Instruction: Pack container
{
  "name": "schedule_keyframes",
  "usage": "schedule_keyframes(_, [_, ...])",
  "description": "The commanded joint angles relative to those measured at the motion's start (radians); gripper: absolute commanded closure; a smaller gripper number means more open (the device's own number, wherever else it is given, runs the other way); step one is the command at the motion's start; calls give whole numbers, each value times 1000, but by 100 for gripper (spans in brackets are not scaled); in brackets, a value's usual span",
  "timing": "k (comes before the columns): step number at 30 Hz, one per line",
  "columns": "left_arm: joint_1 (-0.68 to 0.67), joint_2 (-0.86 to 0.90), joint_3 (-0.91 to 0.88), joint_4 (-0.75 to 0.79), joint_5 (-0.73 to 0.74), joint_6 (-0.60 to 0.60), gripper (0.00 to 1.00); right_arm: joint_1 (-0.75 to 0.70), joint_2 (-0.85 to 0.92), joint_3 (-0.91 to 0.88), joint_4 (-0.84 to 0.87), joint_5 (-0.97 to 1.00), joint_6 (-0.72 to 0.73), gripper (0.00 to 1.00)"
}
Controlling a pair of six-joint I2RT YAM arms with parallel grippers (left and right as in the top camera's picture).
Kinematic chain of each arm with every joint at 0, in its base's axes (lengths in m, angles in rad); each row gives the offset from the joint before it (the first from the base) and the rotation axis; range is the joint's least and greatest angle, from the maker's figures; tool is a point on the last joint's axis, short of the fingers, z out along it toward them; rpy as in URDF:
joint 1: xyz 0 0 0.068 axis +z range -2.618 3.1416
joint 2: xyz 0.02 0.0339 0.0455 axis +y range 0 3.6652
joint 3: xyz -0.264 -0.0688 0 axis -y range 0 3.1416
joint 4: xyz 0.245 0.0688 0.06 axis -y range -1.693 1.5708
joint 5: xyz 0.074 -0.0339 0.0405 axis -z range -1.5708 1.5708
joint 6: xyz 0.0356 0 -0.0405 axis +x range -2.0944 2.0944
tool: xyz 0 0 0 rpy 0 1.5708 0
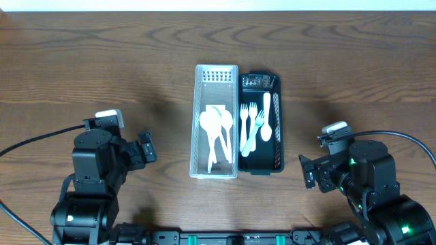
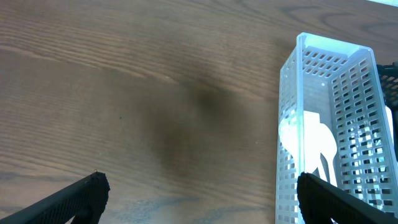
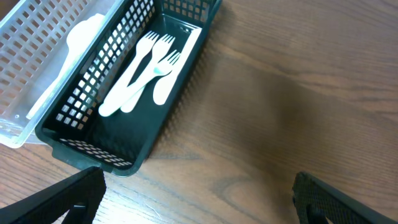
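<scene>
A white slotted container (image 1: 216, 76) stands at the table's middle with white spoons (image 1: 216, 129) in it. It also shows in the left wrist view (image 2: 323, 68). A dark green slotted container (image 1: 276, 160) stands against its right side and holds white forks (image 1: 249, 126) and a spoon (image 1: 266, 119). The right wrist view shows this dark container (image 3: 106, 160) with its forks (image 3: 146, 68). My left gripper (image 1: 145, 148) is open and empty, left of the white container. My right gripper (image 1: 308, 170) is open and empty, right of the dark container.
The wooden table (image 1: 102, 61) spreads all round both containers. Black cables (image 1: 34, 139) run from each arm toward the side edges. The table's far edge (image 1: 218, 9) lies at the top.
</scene>
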Motion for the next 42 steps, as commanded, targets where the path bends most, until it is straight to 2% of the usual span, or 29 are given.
schedule_keyframes(1, [-3, 0, -9, 1, 3, 9, 2, 8, -2, -8, -2, -4, -19, 1])
schedule_keyframes(6, [-3, 0, -9, 1, 3, 9, 2, 8, -2, -8, 3, 21, -43, 1])
schedule_keyframes(8, [-3, 0, -9, 1, 3, 9, 2, 9, -2, -15, 50, 26, -103, 1])
schedule_keyframes(12, [-3, 0, -9, 1, 3, 9, 2, -45, -23, -119, 317, -13, -259, 1])
schedule_keyframes(16, [-3, 0, -9, 1, 3, 9, 2, -177, -94, -299, 570, -184, -266, 1])
schedule_keyframes(21, [-3, 0, -9, 1, 3, 9, 2, -288, -280, -492, 750, -273, -267, 1])
schedule_keyframes(28, [-3, 0, -9, 1, 3, 9, 2, -346, -543, -671, 863, -274, -407, 1])
schedule_keyframes(36, [-3, 0, -9, 1, 3, 9, 2, -376, -661, -840, 1072, -273, -438, 1])
schedule_keyframes(39, [-3, 0, -9, 1, 3, 9, 2, -379, -663, -849, 1007, -246, -412, 1])
schedule_keyframes(42, [-3, 0, -9, 1, 3, 9, 2, -379, -663, -849, 920, -161, -275, 1])
